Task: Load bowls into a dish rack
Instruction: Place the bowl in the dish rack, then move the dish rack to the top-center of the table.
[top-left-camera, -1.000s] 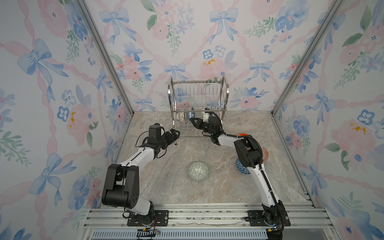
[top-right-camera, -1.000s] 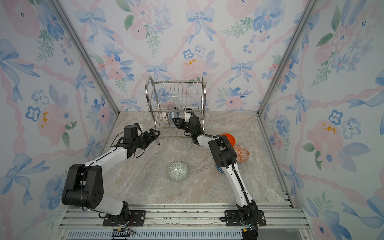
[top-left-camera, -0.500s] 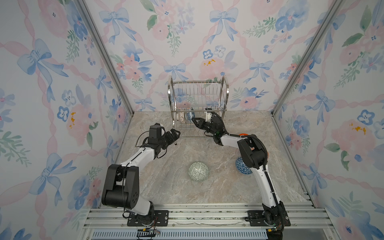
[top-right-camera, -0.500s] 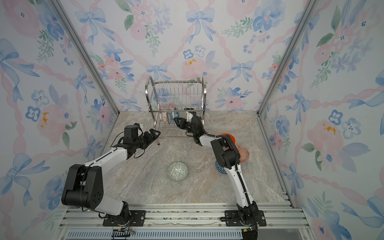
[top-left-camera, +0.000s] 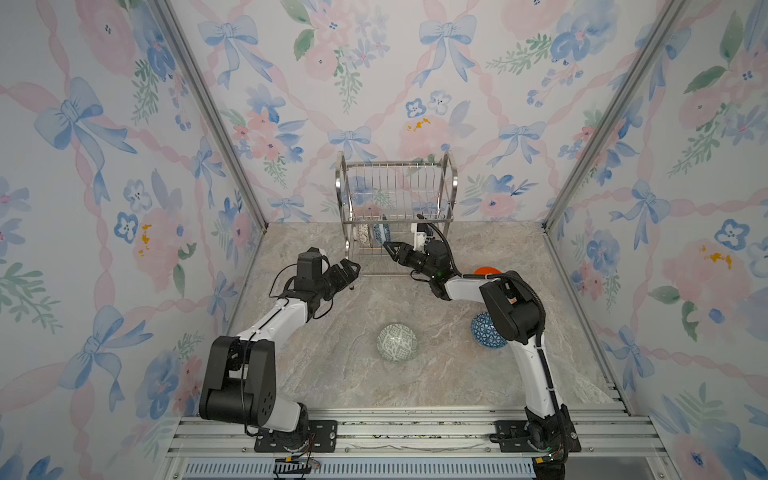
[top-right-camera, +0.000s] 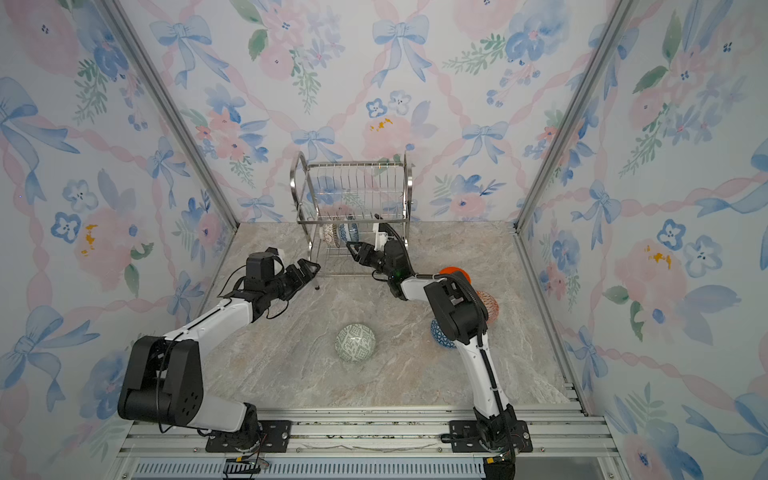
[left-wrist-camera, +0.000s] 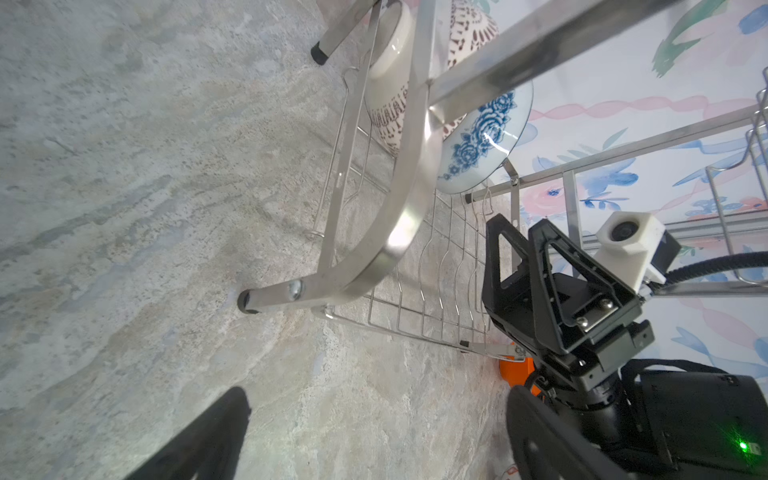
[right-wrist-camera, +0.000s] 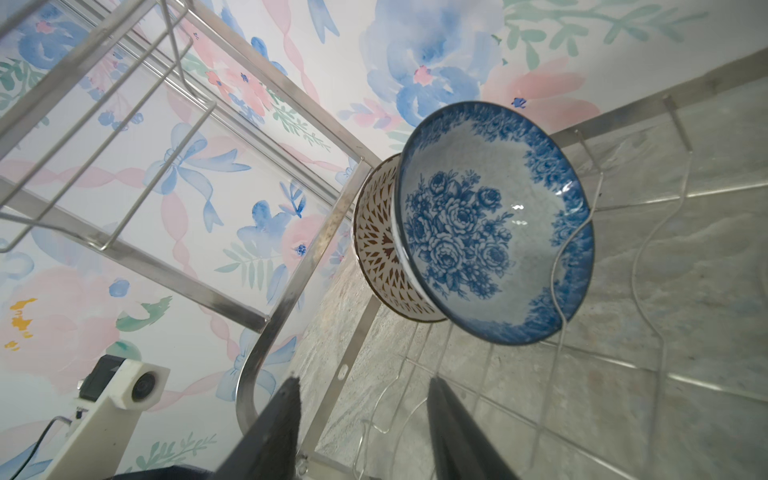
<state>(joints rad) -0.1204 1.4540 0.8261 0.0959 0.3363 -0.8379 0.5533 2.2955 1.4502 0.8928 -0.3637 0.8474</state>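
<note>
**A:** What do the bowls in the rack look like?

**B:** Two stand on edge in the lower tier of the dish rack, at the end nearer the left arm. The blue floral bowl has a pale inside with a cluster of blue roses and a blue band round the rim. The white lattice bowl is tucked right behind it, and its outside is covered in dark brown lattice.

**A:** And the others?

**B:** They are on the table. The green-grey patterned bowl is near the middle. The blue bowl with white triangles is partly hidden by the right arm's elbow. The plain orange bowl is glossy and sits near the rack's right front corner. The red-orange patterned bowl lies towards the right wall and shows in a top view only.

**A:** What about the right hand?

**B:** The right hand is at the front of the lower tier, pointing at the floral bowl. Its fingers stand partly apart with nothing between them, clear of the bowl's rim.

**A:** And the left?

**B:** The left hand is spread wide and empty, just beside the rack's front leg. I see no contact.
</note>
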